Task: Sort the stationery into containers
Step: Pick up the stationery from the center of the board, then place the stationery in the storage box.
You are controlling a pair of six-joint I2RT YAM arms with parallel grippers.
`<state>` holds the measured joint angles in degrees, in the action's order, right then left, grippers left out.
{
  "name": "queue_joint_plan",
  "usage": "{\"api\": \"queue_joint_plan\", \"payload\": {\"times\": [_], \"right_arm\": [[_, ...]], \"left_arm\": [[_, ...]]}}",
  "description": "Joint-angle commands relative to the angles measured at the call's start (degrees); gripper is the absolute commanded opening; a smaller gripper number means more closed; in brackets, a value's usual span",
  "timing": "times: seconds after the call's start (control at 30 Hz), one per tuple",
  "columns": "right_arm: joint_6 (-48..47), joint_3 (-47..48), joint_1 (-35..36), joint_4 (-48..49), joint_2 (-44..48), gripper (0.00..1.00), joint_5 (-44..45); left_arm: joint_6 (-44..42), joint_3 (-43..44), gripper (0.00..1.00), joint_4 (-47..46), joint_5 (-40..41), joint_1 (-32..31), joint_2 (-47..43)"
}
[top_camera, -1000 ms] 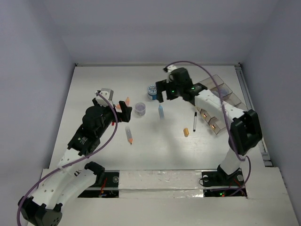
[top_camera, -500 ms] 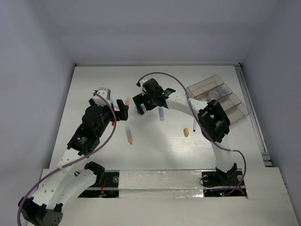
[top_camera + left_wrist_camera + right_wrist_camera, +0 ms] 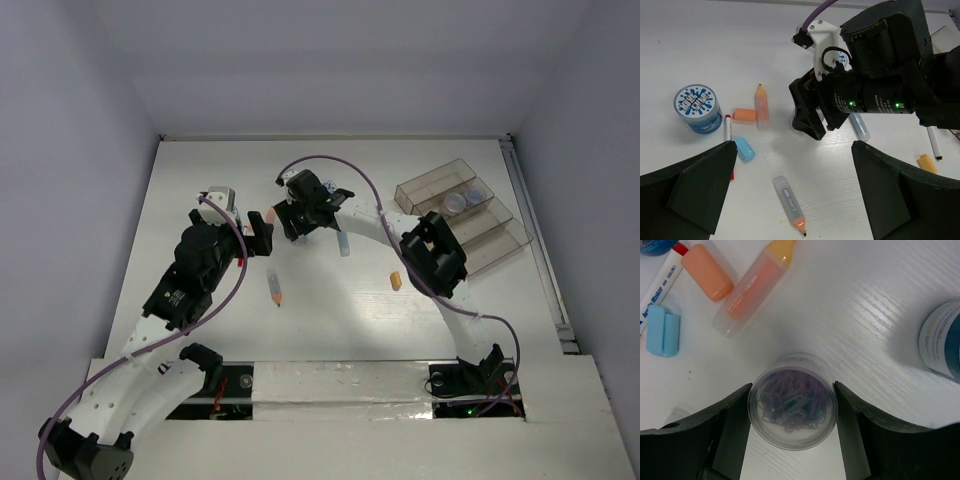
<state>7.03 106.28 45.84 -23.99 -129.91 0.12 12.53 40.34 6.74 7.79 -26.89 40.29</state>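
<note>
Paper-clip jar (image 3: 792,407), clear, upright on the worktop (image 3: 865,300): I see my right tool (image 3: 792,412) clamped on its two sides. Left tool (image 3: 795,192): jaws wide apart above the worktop.

We look down on the whole table (image 3: 200,180) from above and behind the bases, our left wrist view slants across its middle, and our right wrist view hangs close over the clear jar (image 3: 792,400), both sharing the orange marker (image 3: 761,106).
</note>
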Motion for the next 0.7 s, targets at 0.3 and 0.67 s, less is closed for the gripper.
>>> {"api": "queue_joint_plan", "payload": {"times": [0.3, 0.67], "right_arm": [[4.6, -18.9, -13.0, 6.1, 28.5, 0.45, 15.1], [7.5, -37.1, -35.0, 5.7, 43.0, 0.44, 13.9]], "left_arm": [[0.2, 2.4, 0.99, -1.6, -0.3, 0.3, -2.1], [0.4, 2.3, 0.99, -1.8, -0.8, 0.3, -2.3]]}}
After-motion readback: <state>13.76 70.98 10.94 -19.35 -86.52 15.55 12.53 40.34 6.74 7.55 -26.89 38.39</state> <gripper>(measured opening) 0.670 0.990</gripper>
